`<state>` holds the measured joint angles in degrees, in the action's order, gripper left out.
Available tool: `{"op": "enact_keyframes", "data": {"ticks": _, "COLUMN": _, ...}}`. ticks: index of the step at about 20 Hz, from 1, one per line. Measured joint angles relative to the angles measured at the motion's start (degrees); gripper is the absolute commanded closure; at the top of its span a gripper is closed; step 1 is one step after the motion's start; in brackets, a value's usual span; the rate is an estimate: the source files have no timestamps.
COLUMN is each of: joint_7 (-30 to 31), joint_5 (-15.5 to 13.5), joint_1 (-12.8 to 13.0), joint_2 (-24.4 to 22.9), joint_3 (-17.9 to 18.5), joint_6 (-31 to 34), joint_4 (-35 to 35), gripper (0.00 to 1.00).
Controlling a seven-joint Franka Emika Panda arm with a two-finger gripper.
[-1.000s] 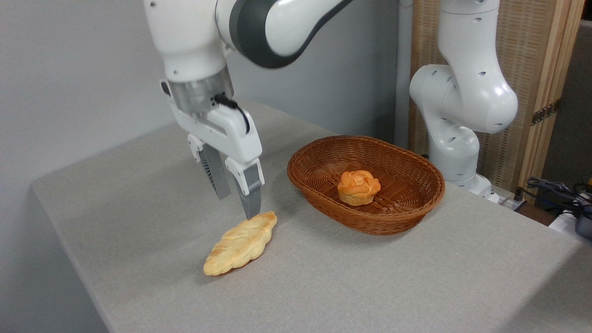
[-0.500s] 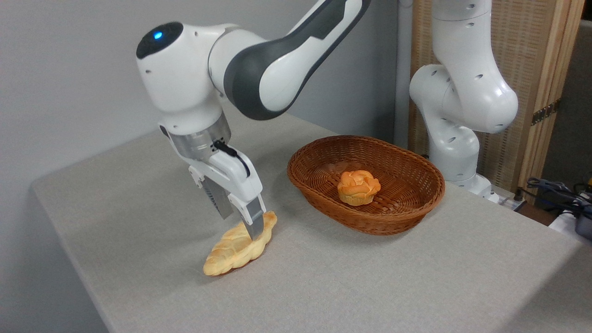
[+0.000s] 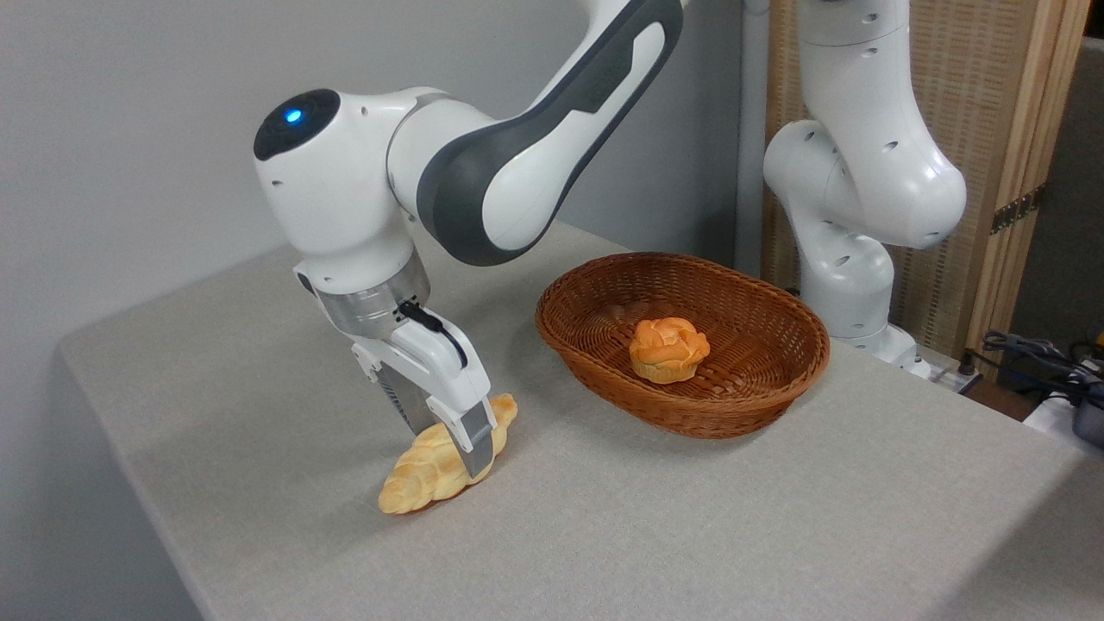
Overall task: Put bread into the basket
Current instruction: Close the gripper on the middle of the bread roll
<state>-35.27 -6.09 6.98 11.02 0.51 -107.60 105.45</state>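
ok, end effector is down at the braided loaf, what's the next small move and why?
Probably close the fingers. The end effector straddles the middle of the pale golden braided loaf, one finger in front and one behind, jaws apart, and the loaf lies flat on the grey table, outside the brown oval wicker basket. Lift only after.

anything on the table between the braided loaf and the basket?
No. In the camera view, only bare table separates the bread from the basket.
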Motion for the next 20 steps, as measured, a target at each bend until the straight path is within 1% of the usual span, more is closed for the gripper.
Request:
{"op": "enact_keyframes", "data": {"ticks": 1, "joint_7": 0.0, "joint_5": 0.0, "joint_1": 0.0, "joint_2": 0.1, "joint_3": 0.0, "joint_6": -0.01, "joint_4": -0.02, "gripper": 0.01}}
{"op": "enact_keyframes", "data": {"ticks": 2, "joint_7": 0.0, "joint_5": 0.0, "joint_1": 0.0, "joint_2": 0.21, "joint_3": 0.0, "joint_6": -0.01, "joint_4": -0.05, "gripper": 0.1}}
{"op": "enact_keyframes", "data": {"ticks": 3, "joint_7": 0.0, "joint_5": 0.0, "joint_1": 0.0, "joint_2": 0.27, "joint_3": 0.0, "joint_6": -0.01, "joint_4": -0.08, "gripper": 0.19}}
{"op": "enact_keyframes", "data": {"ticks": 4, "joint_7": -0.01, "joint_5": 0.0, "joint_1": 0.0, "joint_2": 0.28, "joint_3": 0.0, "joint_6": -0.01, "joint_4": -0.09, "gripper": 0.39}}
{"op": "enact_keyframes", "data": {"ticks": 6, "joint_7": -0.05, "joint_5": 0.0, "joint_1": 0.0, "joint_2": 0.28, "joint_3": 0.0, "joint_6": -0.01, "joint_4": -0.15, "gripper": 0.55}}
{"op": "enact_keyframes", "data": {"ticks": 7, "joint_7": -0.07, "joint_5": 0.0, "joint_1": 0.0, "joint_2": 0.28, "joint_3": 0.0, "joint_6": -0.01, "joint_4": -0.22, "gripper": 0.57}}
{"op": "enact_keyframes", "data": {"ticks": 9, "joint_7": -0.07, "joint_5": 0.0, "joint_1": 0.0, "joint_2": 0.28, "joint_3": 0.0, "joint_6": -0.01, "joint_4": -0.32, "gripper": 0.57}}
{"op": "enact_keyframes", "data": {"ticks": 20, "joint_7": -0.11, "joint_5": 0.02, "joint_1": 0.0, "joint_2": 0.28, "joint_3": 0.01, "joint_6": 0.01, "joint_4": -0.37, "gripper": 0.55}}
